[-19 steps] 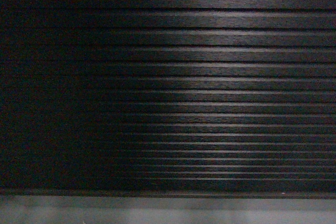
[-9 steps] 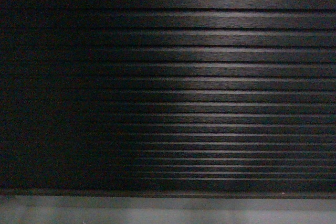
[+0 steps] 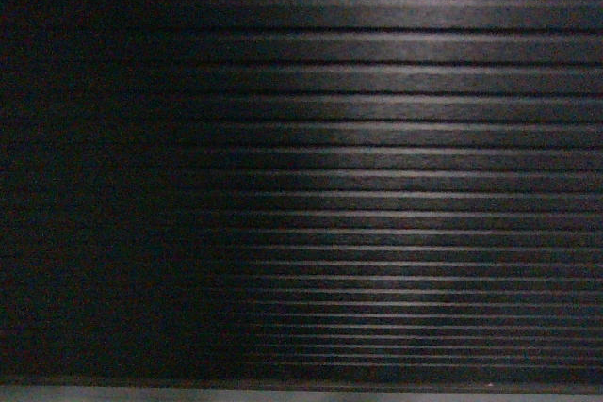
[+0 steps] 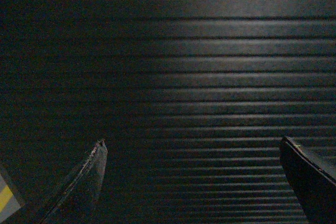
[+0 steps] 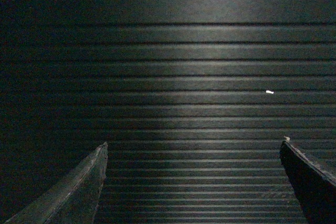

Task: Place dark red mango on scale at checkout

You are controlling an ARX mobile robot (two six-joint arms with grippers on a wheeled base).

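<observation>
All three views are dim and grainy, with little colour beyond dark grey. In the head view the ribbed front of the counter point(image 3: 396, 185) catches a soft light right of centre, where the rib edges shine pale; the left side falls into near-black shadow. Both wrist views show the same pattern, a faint sheen across the middle ribs fading to darkness at left. The tips of the left tool point(image 4: 191, 182) and right tool point(image 5: 191, 182) are dark silhouettes, slightly soft at their edges. No hard glare appears anywhere.
</observation>
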